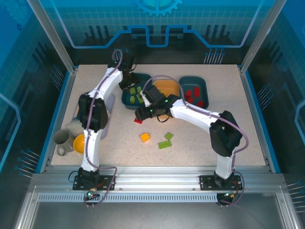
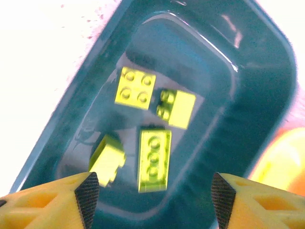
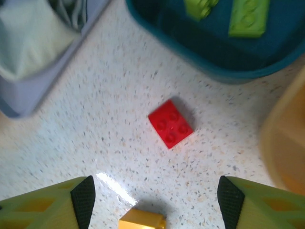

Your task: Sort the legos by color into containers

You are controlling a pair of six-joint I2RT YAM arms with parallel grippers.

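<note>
Red lego (image 3: 170, 123) lies on bare table (image 3: 109, 143), apart from teal tray (image 3: 224, 72).

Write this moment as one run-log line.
left gripper: open, over teal tray with green legos | right gripper: open, above red lego on table | sorting: unfinished

Green legos (image 2: 153, 160) in teal tray (image 2: 259, 95), red brick (image 3: 170, 123) loose

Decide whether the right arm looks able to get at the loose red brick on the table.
Probably yes: the right gripper hangs open above the red brick, which lies flat on bare table, nothing covering it.
</note>
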